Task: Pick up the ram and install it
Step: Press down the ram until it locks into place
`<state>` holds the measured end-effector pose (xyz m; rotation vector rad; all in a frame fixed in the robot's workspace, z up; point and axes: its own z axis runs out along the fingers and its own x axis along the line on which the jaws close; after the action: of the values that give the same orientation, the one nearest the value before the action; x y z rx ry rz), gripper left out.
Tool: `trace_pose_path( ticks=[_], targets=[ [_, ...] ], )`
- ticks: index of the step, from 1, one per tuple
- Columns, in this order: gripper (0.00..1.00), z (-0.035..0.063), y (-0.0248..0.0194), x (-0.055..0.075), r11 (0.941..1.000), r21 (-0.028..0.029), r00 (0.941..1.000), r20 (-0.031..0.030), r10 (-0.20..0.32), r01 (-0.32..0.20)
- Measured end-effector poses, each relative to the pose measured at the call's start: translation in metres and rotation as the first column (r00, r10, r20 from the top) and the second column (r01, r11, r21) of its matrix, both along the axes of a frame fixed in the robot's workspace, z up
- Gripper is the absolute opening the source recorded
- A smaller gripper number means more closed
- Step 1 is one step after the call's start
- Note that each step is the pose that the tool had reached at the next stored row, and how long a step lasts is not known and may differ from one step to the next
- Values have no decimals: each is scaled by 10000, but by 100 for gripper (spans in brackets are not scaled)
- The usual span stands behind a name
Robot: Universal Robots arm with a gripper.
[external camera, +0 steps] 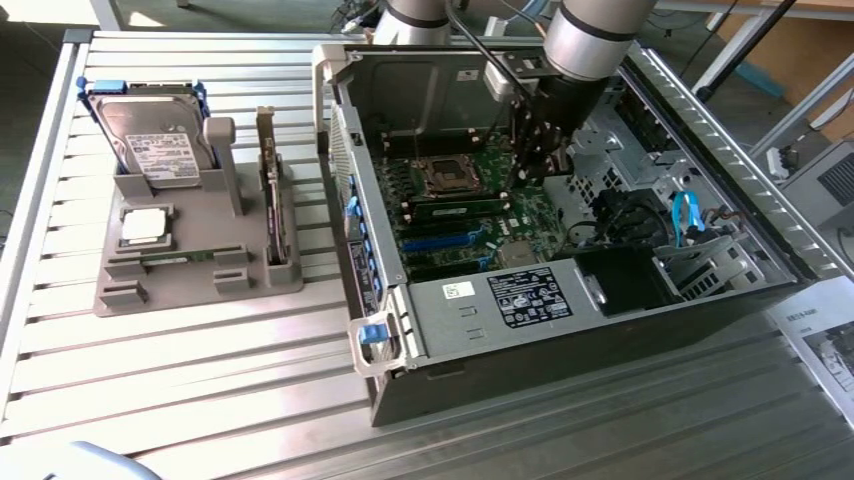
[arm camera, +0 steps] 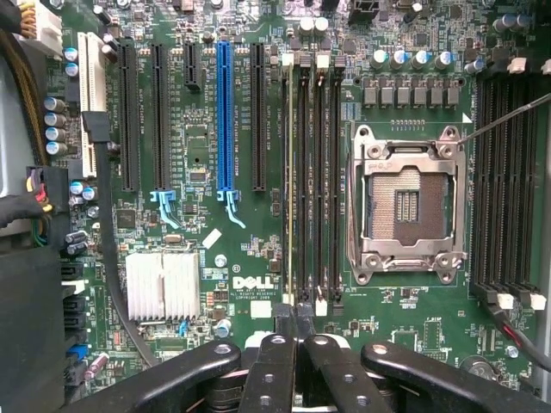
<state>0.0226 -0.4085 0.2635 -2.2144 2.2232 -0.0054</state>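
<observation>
The ram (external camera: 461,208) is a thin green stick lying in one of the long black memory slots on the motherboard, inside the open computer case (external camera: 561,330). From the wrist view I look down on the ram (arm camera: 291,189) edge-on, in the slot of the bank furthest from the CPU socket (arm camera: 409,202). My gripper (external camera: 531,178) reaches down into the case from the arm above. Its black fingertips are pressed together, and the gripper (arm camera: 294,314) sits right at one end of the ram's slot. Whether the tips touch the stick I cannot tell.
A grey holder (external camera: 200,270) at the exterior view's left carries the silver hard drive (external camera: 160,140) and an upright expansion card (external camera: 274,200). Inside the case are the power supply (external camera: 527,295), loose cables (external camera: 687,215), a blue slot (arm camera: 225,116) and a heatsink (arm camera: 164,284).
</observation>
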Motion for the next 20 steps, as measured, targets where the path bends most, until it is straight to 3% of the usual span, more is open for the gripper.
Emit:
trace_pose_path(
  ticks=[11, 20],
  targets=[
    [10, 0, 0, -189, 10000, 1, 10000, 9, 0, 0],
    [10, 0, 0, -458, 10000, 2, 10000, 58, 0, 0]
  ],
)
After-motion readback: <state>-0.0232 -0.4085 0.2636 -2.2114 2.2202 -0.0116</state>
